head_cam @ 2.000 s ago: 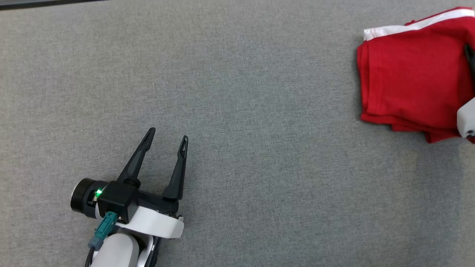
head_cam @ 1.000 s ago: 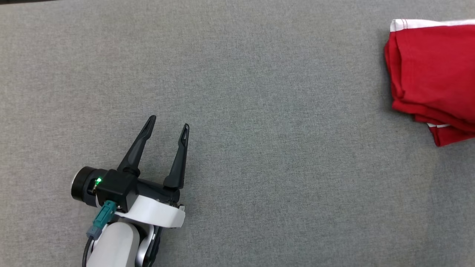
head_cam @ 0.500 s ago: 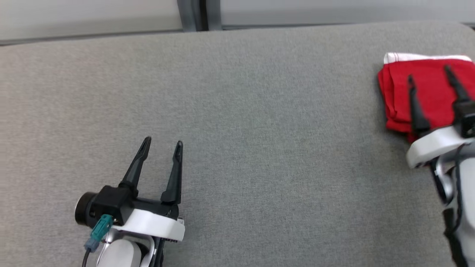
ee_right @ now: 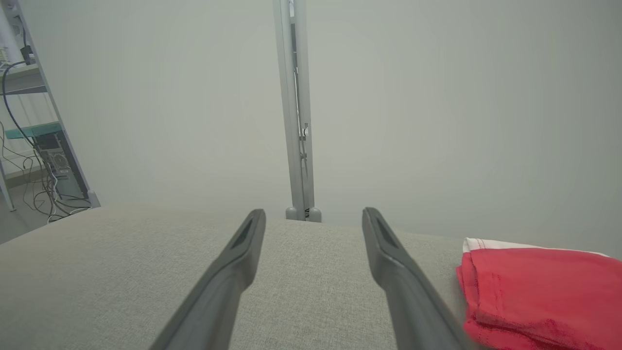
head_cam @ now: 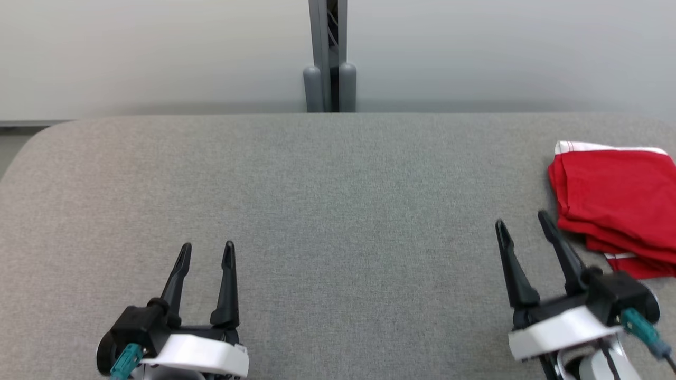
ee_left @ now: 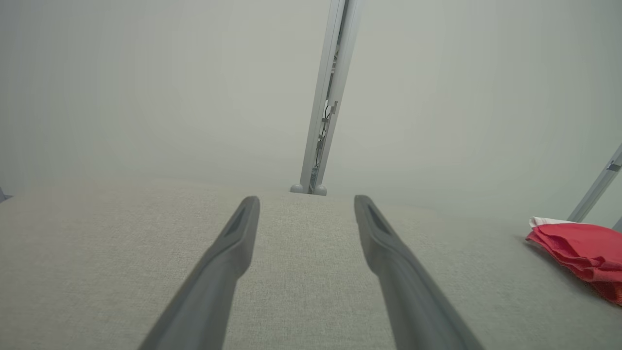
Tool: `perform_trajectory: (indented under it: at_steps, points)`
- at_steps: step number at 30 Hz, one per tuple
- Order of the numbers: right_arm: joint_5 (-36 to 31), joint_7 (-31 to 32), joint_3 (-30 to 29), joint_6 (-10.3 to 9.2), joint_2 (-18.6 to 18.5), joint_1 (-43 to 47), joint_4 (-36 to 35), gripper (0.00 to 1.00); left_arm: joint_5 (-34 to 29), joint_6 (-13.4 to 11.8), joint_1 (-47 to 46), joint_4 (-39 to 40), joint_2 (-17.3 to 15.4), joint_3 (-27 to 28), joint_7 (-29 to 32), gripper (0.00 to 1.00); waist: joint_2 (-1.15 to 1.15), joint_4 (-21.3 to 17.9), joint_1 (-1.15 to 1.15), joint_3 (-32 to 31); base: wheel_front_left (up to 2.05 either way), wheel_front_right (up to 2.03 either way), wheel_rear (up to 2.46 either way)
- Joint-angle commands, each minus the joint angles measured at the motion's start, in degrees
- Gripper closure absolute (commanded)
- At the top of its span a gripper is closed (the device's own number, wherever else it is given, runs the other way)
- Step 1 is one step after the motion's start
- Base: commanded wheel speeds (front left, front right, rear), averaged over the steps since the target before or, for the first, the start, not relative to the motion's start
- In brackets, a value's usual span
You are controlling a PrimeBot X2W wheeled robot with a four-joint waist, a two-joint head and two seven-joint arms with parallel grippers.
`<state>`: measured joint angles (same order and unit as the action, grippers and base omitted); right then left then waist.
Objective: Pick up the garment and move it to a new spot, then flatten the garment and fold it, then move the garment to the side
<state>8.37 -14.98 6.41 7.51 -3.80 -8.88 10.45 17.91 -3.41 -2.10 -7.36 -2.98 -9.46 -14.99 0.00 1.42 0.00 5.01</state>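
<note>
The garment (head_cam: 618, 203) is red with a white band, folded into a compact stack at the right edge of the grey table (head_cam: 327, 200). It lies free of both grippers. My right gripper (head_cam: 522, 224) stands open and empty at the lower right, just left of the stack. The right wrist view has the garment (ee_right: 539, 291) to the right of the spread fingers (ee_right: 388, 257). At the lower left my left gripper (head_cam: 206, 250) is open and empty too, far from the cloth. The garment (ee_left: 580, 248) sits far right in the left wrist view.
A pale wall runs behind the table's far edge, with a grey post (head_cam: 328, 58) at its middle. Shelving with cables (ee_right: 34, 146) stands off the table's left end in the right wrist view. Bare grey cloth surface lies between the two grippers.
The head camera has tilted up, bringing the table's far edge and the wall into view. My right gripper has drawn back off the garment to its near left. The left gripper stays open.
</note>
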Motion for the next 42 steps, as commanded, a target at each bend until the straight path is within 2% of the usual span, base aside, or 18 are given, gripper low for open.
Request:
perform_trajectory:
  at_steps: [1, 8, 17, 42]
  points:
    - [0.28, -0.21, -0.14, -0.05, -0.09, 1.76, -0.99, 0.0, 0.42, 0.17, 0.86, 0.18, -0.16, 0.38, -0.26, 0.0, 0.0, 0.68, 0.0, -1.71, 0.0, 0.0, 0.0]
    - [1.05, -0.22, -3.77, -0.05, 0.76, 11.47, -5.42, 0.0, -1.74, 0.7, 5.9, 1.0, -0.09, 1.33, -0.25, 0.0, 0.0, 0.63, 0.0, -4.52, 0.0, 0.0, 0.0]
    - [0.33, -0.23, -4.94, -0.04, 0.78, 12.29, -5.25, 0.0, -2.99, 1.35, 7.45, 1.02, -0.05, 3.02, -0.26, 0.0, 0.0, -0.08, 0.0, -5.56, 0.0, 0.0, 0.0]
    - [1.27, -0.24, -4.85, -0.04, 0.79, 13.83, -4.59, 0.0, -2.32, 1.68, 7.82, 0.14, -0.05, 3.07, -0.27, 0.0, 0.0, -0.15, 0.0, -7.16, 0.0, 0.0, 0.0]
